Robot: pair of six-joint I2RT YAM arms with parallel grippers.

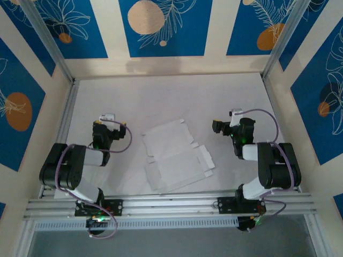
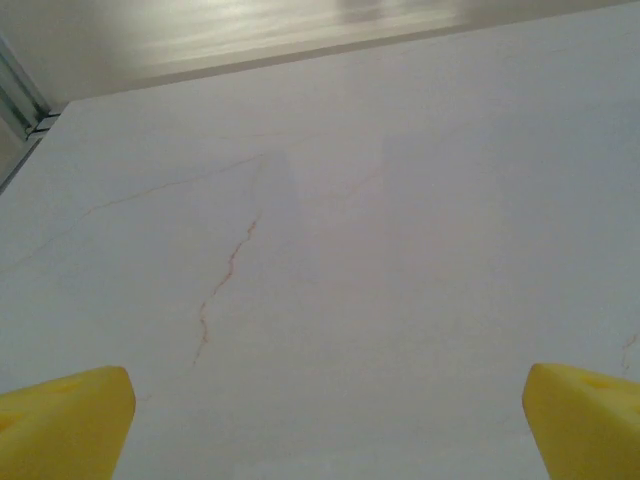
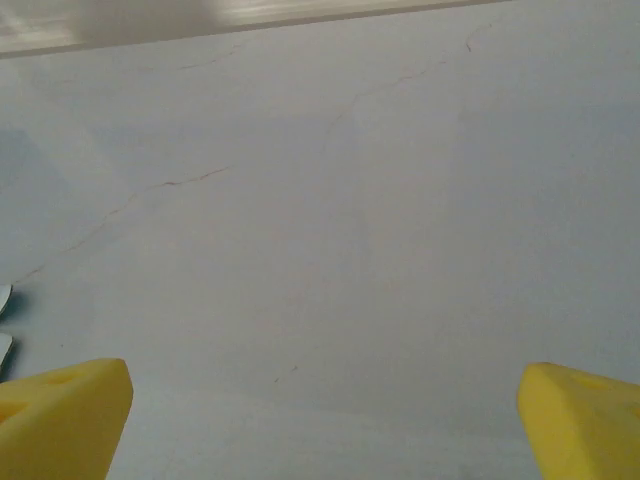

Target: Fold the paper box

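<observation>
The paper box lies flat on the table between both arms.

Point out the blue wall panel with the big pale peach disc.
The middle blue leaf-patterned panel at the back, straight beyond the flat white card sheet. The whole discs on the other panels are orange or dark.

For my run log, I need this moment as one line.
phase: before first fold | paper box: flat, unfolded, white side up, untouched | left gripper: open, empty | right gripper: open, empty
</observation>
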